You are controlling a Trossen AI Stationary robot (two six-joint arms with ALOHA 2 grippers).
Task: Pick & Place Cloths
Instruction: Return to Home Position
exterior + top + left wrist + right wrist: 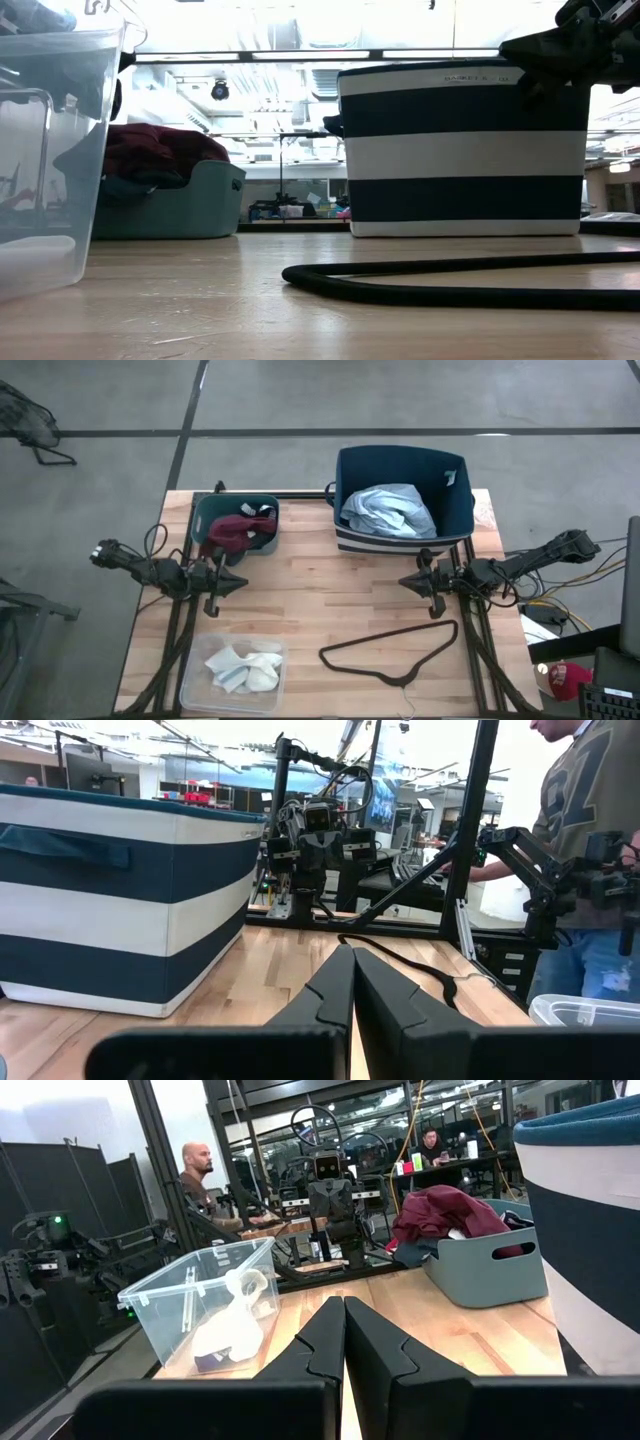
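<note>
Cloths sit binned: blue shirt [388, 510] in striped bin [400, 456] back-right, maroon piece [231, 532] in green bin [236, 500] back-left, socks [244, 665] in clear tray [198, 696] at the table [330, 610] front-left corner; left gripper [236, 584] and right gripper [407, 582] closed, empty; likely risk: right arm dipping low snags hanger [388, 636] by the front edge.

Navy-and-white striped bin [465, 150], teal bin [190, 205], maroon cloth [232, 532].

Soft, even light across the table [330, 610], faint shadows only; down low, ceiling lights [300, 25] glare white.
</note>
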